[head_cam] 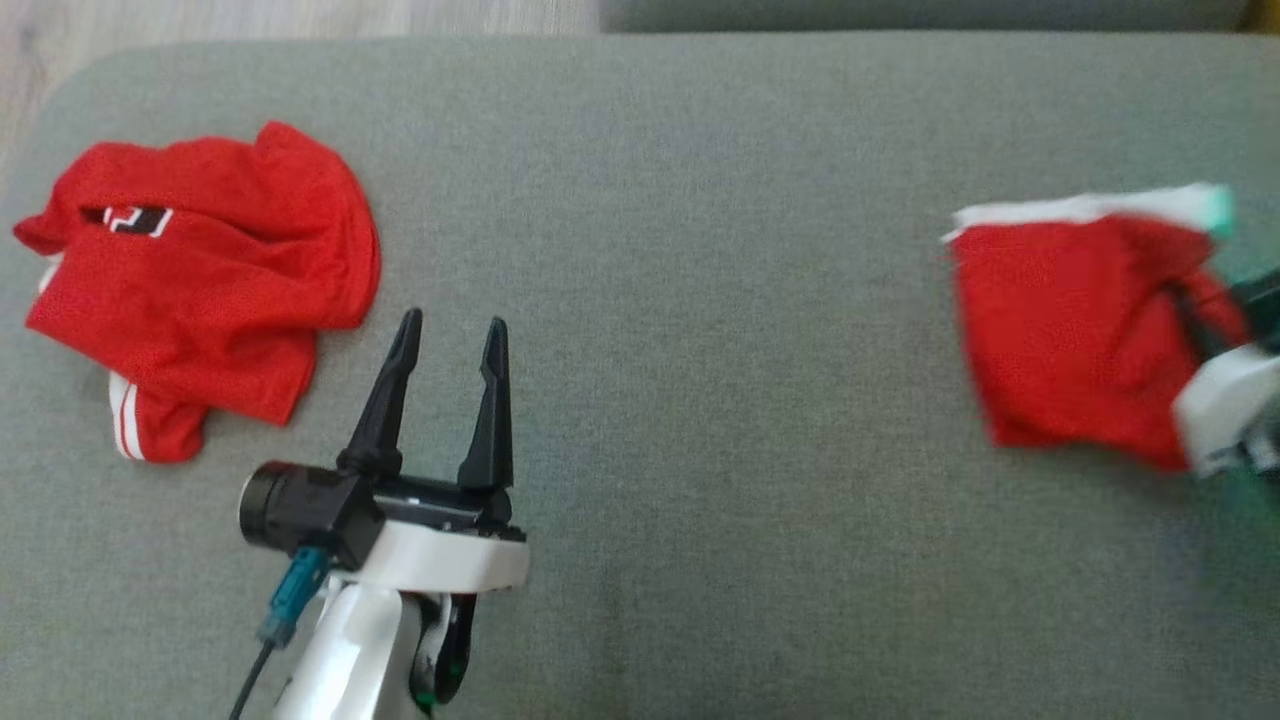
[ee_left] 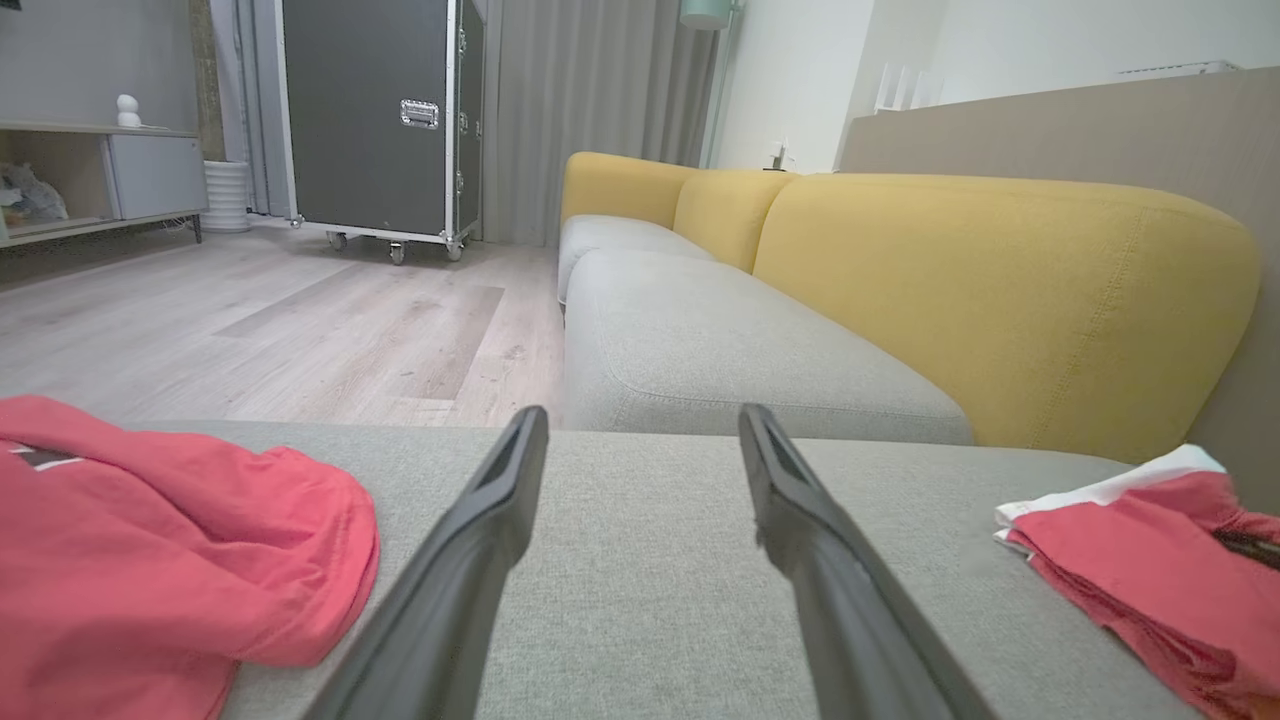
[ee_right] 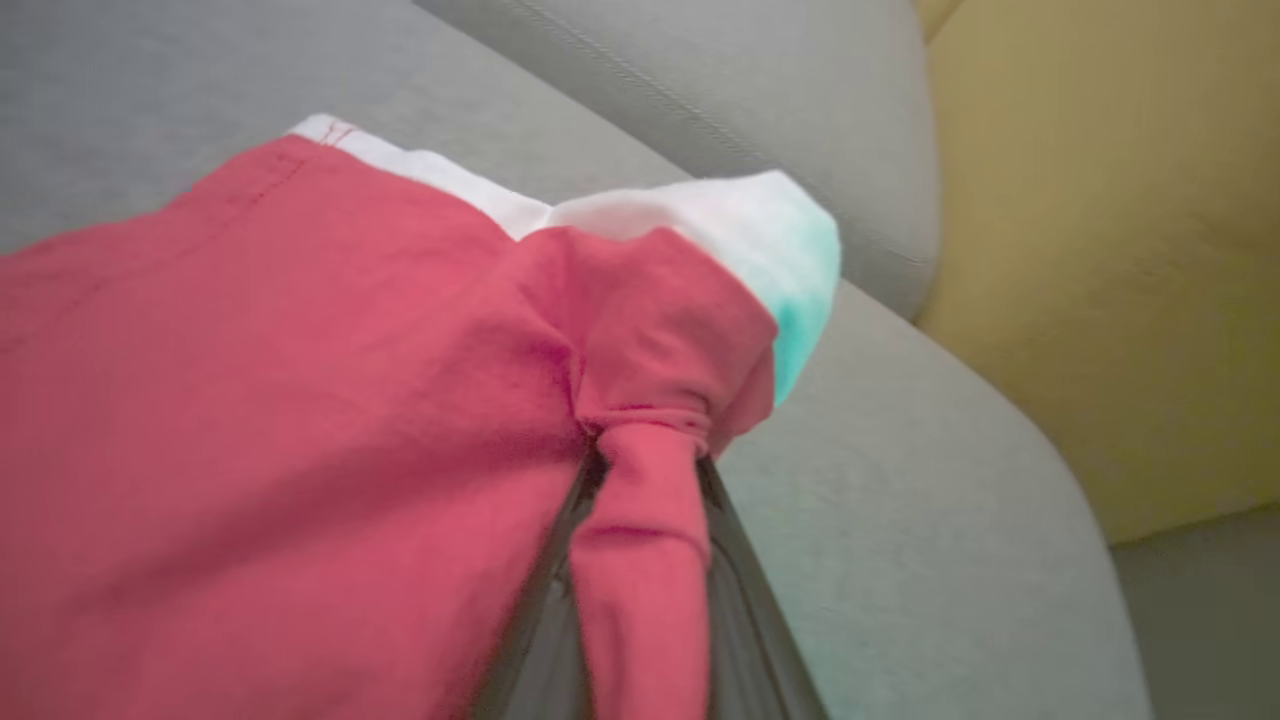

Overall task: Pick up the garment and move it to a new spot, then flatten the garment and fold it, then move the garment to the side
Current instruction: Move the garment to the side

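A folded red garment (head_cam: 1060,330) with a white band along its far edge lies on the grey cushion (head_cam: 700,300) at the right. My right gripper (head_cam: 1188,310) is shut on its right edge, blurred at the frame's border. In the right wrist view a bunched fold of the red garment (ee_right: 300,400) is pinched in the right gripper (ee_right: 645,455). The left gripper (head_cam: 450,340) hovers open and empty over the cushion's left half, fingers pointing away. In the left wrist view the left gripper (ee_left: 640,430) has bare cushion between its fingers and the folded garment (ee_left: 1150,560) at the right.
A second red garment (head_cam: 200,280), crumpled, with white stripes, lies at the cushion's far left, also (ee_left: 150,550). Beyond are a yellow backrest (ee_left: 1000,290), another grey seat (ee_left: 720,360), wooden floor (ee_left: 300,320) and a black wheeled case (ee_left: 380,110).
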### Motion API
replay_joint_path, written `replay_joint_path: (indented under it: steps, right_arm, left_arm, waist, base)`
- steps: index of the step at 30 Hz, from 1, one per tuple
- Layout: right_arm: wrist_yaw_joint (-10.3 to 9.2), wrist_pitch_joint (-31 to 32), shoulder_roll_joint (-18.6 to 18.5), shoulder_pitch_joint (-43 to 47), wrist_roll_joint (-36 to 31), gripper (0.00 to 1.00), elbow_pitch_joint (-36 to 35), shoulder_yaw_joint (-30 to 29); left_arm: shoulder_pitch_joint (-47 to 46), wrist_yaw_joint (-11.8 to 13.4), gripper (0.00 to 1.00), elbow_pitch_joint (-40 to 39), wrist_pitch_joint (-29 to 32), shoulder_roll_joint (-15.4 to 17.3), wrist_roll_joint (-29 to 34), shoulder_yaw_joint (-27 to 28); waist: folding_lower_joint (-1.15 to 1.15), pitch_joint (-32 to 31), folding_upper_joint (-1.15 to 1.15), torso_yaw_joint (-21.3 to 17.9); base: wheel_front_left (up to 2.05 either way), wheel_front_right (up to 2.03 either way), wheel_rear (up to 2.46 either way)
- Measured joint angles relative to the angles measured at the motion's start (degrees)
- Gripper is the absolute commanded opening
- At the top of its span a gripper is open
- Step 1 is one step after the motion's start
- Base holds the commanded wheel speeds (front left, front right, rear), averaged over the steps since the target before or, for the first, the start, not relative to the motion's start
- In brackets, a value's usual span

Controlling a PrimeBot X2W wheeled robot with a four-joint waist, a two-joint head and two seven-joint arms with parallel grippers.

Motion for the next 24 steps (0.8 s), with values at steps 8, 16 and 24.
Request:
replay_joint_path:
  steps: [8,16,24]
  right_arm:
    - [0.00,1.4,-10.0,-5.6,2.1,0.00,3.4,-3.0]
    - [0.00,1.4,-12.4,-7.1,1.8,0.00,7.9,-8.8]
    - [0.00,0.8,-12.5,-8.7,-0.9,0.00,9.6,-12.0]
  left_arm:
    - [-3.5,-0.3,1.00,-0.2,0.0,0.0,0.0,-1.3]
    - [-3.9,-0.2,1.00,-0.2,0.0,0.0,-0.1,-1.7]
    - [-4.8,0.0,1.00,-0.2,0.0,0.0,-0.6,-1.9]
  waist:
    - [0.01,5.2,0.00,0.7]
    - [0.00,6.7,0.00,1.2]
    - [0.00,7.5,0.00,1.1]
  base:
    - [0.00,0.00,0.00]
    - [0.00,0.00,0.00]
    - [0.00,0.00,0.00]
